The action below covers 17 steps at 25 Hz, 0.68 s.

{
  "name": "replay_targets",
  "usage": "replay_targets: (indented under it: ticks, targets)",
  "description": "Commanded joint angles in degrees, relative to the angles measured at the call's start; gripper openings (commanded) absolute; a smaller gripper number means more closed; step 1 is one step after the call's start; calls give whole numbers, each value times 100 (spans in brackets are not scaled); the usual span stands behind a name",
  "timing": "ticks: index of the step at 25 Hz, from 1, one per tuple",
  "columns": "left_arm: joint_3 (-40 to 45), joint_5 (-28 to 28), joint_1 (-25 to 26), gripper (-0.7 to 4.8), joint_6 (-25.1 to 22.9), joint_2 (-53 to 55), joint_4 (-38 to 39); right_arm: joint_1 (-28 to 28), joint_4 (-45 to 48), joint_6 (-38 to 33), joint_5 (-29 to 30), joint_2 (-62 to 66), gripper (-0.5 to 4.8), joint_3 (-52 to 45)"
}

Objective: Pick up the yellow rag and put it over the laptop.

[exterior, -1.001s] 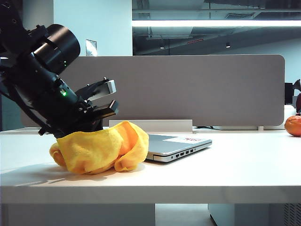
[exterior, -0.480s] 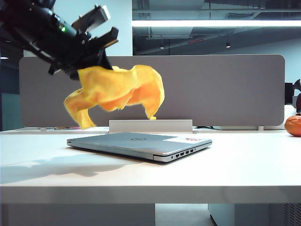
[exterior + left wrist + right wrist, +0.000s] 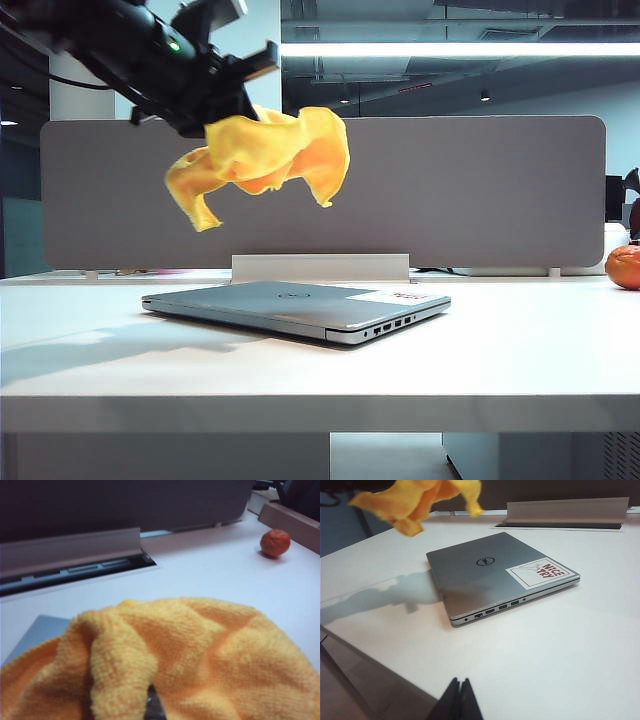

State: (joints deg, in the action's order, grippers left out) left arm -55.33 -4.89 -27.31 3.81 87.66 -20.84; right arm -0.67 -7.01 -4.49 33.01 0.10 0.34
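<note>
We are seeing the left gripper [image 3: 232, 88] pinching the yellow rag [image 3: 265, 155] high above the laptop [image 3: 300, 305] — lying shut on the counter [image 3: 520, 350]; the right gripper [image 3: 459, 700] — fingers seemingly pressed together — is hanging nearby.

The exterior view looks level across the table [image 3: 480, 370]; both wrist views look down, sharing the laptop [image 3: 490, 575].

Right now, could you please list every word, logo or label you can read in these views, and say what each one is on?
"NiCE TRY", red print: white sticker on the laptop lid.
Round logo at the lid's centre: lettering too small to read.
Yellow rag, orange fruit, table: no text.
</note>
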Motion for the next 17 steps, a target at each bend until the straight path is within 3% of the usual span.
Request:
replay_targets:
  ticks: [1, 8, 13, 14, 17]
  targets:
    - [-409, 39, -9, -6, -376, 501, -131, 0, 59, 0, -4, -11, -6, -33]
    - [-1703, 109, 2, -6, -494, 2033, -2, 0, 59, 0, -4, -11, -6, -33]
    - [-2470, 122, 61, 0, -490, 2625, 1058, 0, 59, 0, -4, -11, -6, -33]
    - [-2527, 122, 72, 13, -492, 2658, 1239, 0, 59, 0, -4, -11, -6, -33]
    - [-2549, 125, 107, 158, -492, 2677, 1567, 0, 59, 0, -4, -11, -6, -33]
